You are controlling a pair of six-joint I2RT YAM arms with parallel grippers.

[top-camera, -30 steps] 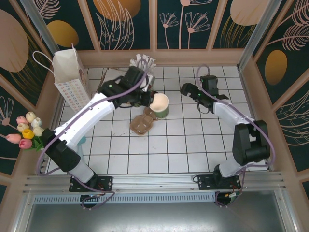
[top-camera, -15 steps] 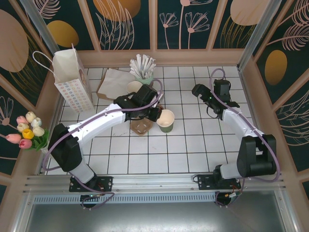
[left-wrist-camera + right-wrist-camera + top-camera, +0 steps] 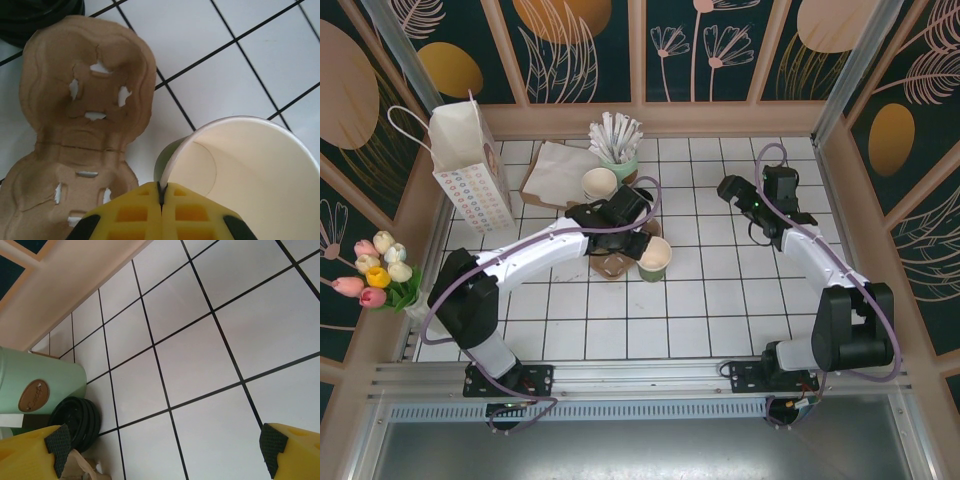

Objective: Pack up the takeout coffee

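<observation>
Here the left tool (image 3: 161, 196) pinches the rim of the takeout coffee (image 3: 655, 259), just right of the brown carrier (image 3: 611, 264) on the tabletop (image 3: 720, 320). Farther back, the right tool (image 3: 165, 447) hangs wide apart, holding nothing. The paper bag (image 3: 468, 160) stands far left.

White tiled tabletop (image 3: 720, 310) with black grout, dark floral wall panels (image 3: 740, 40), pale wooden frame (image 3: 720, 118)

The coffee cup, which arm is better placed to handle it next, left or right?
Left, most likely. The left gripper is pinched on the rim of the coffee cup, right beside the pulp carrier. The right gripper hangs open over tiles, well apart from the cup.
</observation>
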